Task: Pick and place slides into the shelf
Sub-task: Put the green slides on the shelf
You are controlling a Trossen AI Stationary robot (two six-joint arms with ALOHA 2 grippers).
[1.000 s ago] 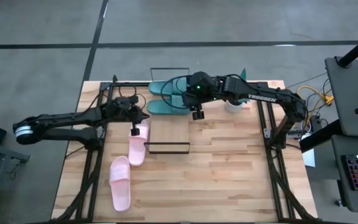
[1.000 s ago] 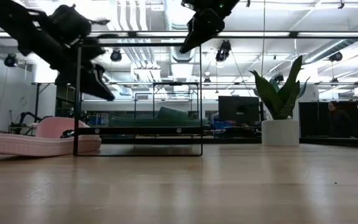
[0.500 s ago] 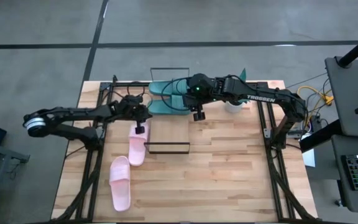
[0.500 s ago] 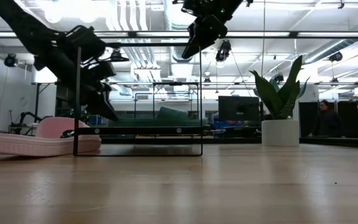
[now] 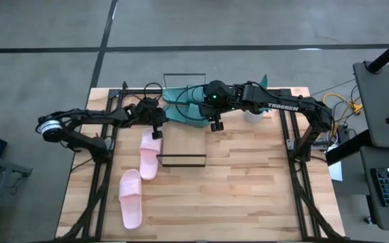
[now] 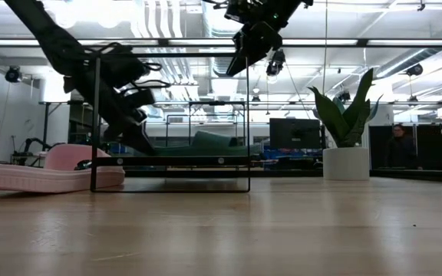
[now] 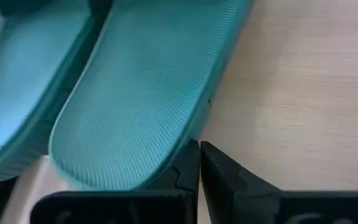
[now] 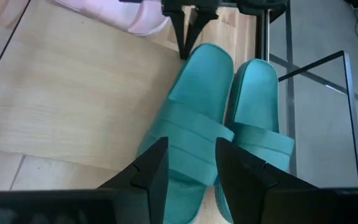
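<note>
Two teal slides (image 5: 184, 111) (image 8: 194, 118) lie side by side, soles down, on the far part of the shelf (image 5: 183, 143), a light board with black wire end rails. Two pink slides lie on the table left of the shelf, one (image 5: 149, 154) beside it and one (image 5: 130, 198) nearer. My left gripper (image 5: 156, 129) (image 7: 199, 149) is shut, low at the nearer teal slide's heel end. My right gripper (image 5: 215, 125) (image 8: 191, 168) is open, hovering well above the teal slides' straps (image 6: 236, 57), touching nothing. My left gripper has its shut fingertips (image 7: 191, 152) against the rim of the nearer teal slide's heel end (image 7: 188, 127), also seen in the right wrist view (image 8: 194, 53). The fingers come from the table's left, slanting down. The slide lies flat on the shelf board.
A potted plant (image 5: 254, 111) (image 6: 346, 146) stands on the table right of the shelf, under my right arm. Black frame rails run along the table's left (image 5: 103, 169) and right (image 5: 292, 169) sides. Bare tabletop (image 5: 248, 189) lies toward the near edge.
My left gripper has moved from above the pink slide beside the shelf toward the far edge and right, and down, reaching the nearer teal slide's heel end. My right gripper has stayed above the teal slides.
</note>
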